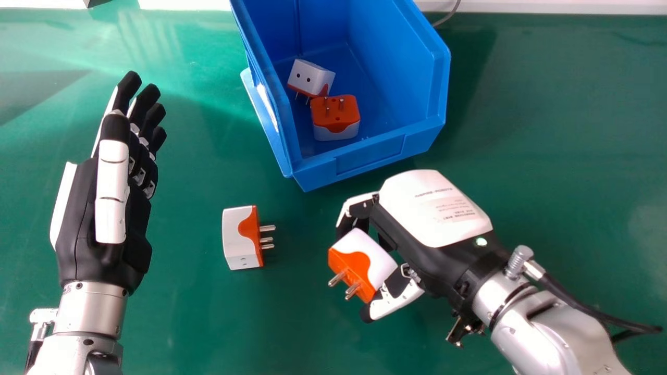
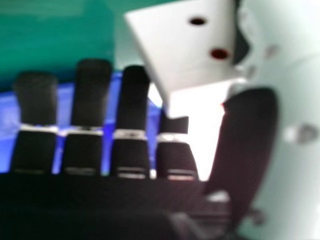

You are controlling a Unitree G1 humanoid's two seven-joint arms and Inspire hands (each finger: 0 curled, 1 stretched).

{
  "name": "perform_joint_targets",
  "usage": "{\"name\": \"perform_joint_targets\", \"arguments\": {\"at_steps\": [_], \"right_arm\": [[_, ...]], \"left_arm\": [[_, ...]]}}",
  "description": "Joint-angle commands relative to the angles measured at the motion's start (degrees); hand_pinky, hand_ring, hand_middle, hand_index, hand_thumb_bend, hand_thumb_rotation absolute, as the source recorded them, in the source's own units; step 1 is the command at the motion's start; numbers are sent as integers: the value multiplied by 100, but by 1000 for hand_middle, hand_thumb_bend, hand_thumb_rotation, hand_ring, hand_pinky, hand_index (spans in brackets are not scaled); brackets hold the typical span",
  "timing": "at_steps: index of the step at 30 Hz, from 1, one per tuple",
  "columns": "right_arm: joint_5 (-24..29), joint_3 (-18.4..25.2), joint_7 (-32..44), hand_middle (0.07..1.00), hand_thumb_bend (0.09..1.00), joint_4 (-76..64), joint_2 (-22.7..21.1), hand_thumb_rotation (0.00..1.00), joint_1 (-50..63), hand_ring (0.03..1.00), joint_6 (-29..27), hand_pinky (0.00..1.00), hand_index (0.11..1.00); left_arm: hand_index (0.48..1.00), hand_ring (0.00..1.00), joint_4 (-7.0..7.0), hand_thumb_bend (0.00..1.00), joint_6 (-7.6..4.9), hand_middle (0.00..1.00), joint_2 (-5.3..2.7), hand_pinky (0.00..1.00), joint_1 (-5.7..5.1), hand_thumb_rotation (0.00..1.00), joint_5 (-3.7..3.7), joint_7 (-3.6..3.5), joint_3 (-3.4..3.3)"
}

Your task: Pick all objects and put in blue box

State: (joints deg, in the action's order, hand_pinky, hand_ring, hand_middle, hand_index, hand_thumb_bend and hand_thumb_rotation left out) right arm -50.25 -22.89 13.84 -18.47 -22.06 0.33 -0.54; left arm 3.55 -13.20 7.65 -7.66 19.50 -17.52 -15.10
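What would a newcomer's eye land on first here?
Probably the big blue box at the head view's top centre, with two orange-and-white adapters inside. Next, the right hand below it, holding another adapter. Then the lone adapter on the green table, between that hand and the left hand.

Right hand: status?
Right hand closed on orange-white adapter, short of blue box. Left hand open, idle. One adapter loose on table. Path looks unobstructed.
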Motion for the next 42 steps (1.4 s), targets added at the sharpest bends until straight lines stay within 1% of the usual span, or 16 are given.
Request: {"name": "perform_joint_targets", "arguments": {"at_steps": [1, 4, 6, 9, 10, 12, 16, 19, 22, 25, 28, 31, 34, 37, 40, 42], "right_arm": [[48, 121, -67, 519, 487, -403, -43, 0, 40, 414, -124, 279, 538], [74, 188, 66, 515, 488, -725, -71, 0, 138, 414, -104, 284, 535], [151, 242, 136, 506, 489, -915, -82, 0, 200, 413, -104, 291, 532], [224, 330, 288, 498, 490, -1243, -39, 0, 296, 413, -25, 299, 530], [235, 362, 298, 494, 491, -1324, -26, 0, 320, 417, -29, 310, 527], [312, 442, 282, 494, 493, -1424, -32, 0, 319, 420, -116, 323, 523], [458, 600, 326, 493, 493, -1564, -61, 0, 212, 422, -200, 331, 521], [468, 716, 281, 488, 495, -1632, -13, 0, 116, 426, -221, 342, 518], [485, 825, 220, 487, 495, -1660, 25, 0, 39, 428, -242, 347, 517], [491, 949, 212, 488, 496, -1697, 21, 0, -96, 430, -263, 353, 516], [456, 1024, 269, 492, 496, -1729, 57, 0, -283, 433, -189, 358, 515], [391, 1071, 286, 489, 496, -1695, 100, 0, -561, 431, -140, 356, 516], [206, 1088, 281, 484, 496, -1612, 142, 0, -863, 427, -60, 352, 516], [61, 1091, 293, 479, 493, -1463, 181, 0, -1216, 418, 15, 336, 520], [176, 1095, 332, 477, 491, -1258, 282, 0, -1537, 411, 130, 321, 529], [88, 1068, 310, 474, 489, -1001, 214, 0, -1835, 403, 86, 308, 531]], "left_arm": [[958, 973, 62, 693, -153, 959, -5, 998, -20, 891, 78, -36, -60], [958, 974, 15, 692, -189, 959, -1, 999, -34, 887, 116, -56, -79], [958, 974, 26, 691, -190, 959, -3, 999, -63, 883, 102, -30, -82], [957, 974, 90, 692, -180, 958, -5, 1000, -127, 880, 18, 51, -69], [955, 971, 108, 692, -191, 956, -3, 997, -147, 878, -15, 69, -60], [951, 966, 115, 693, -214, 952, -2, 989, -180, 876, -38, 79, -48], [950, 965, 177, 696, -170, 951, -30, 988, -229, 874, 26, 94, -38], [947, 963, 216, 700, -179, 950, -38, 989, -253, 864, -36, 145, -11], [945, 962, 190, 703, -235, 949, -56, 988, -254, 860, -105, 181, 21], [945, 962, 185, 704, -247, 949, -96, 989, -271, 858, -87, 184, 37], [944, 961, 178, 705, -262, 949, -108, 988, -294, 857, -62, 166, 25], [943, 961, 173, 706, -281, 949, -94, 989, -306, 854, -105, 167, 14], [943, 962, 139, 706, -267, 950, -58, 989, -260, 851, -120, 144, 13], [943, 961, 46, 709, -298, 950, -62, 987, -184, 852, -52, 70, 10], [944, 962, 46, 711, -242, 952, -77, 988, -127, 851, 0, 64, 10], [942, 960, 30, 711, -225, 951, -53, 986, -87, 846, -31, 64, 26]]}}
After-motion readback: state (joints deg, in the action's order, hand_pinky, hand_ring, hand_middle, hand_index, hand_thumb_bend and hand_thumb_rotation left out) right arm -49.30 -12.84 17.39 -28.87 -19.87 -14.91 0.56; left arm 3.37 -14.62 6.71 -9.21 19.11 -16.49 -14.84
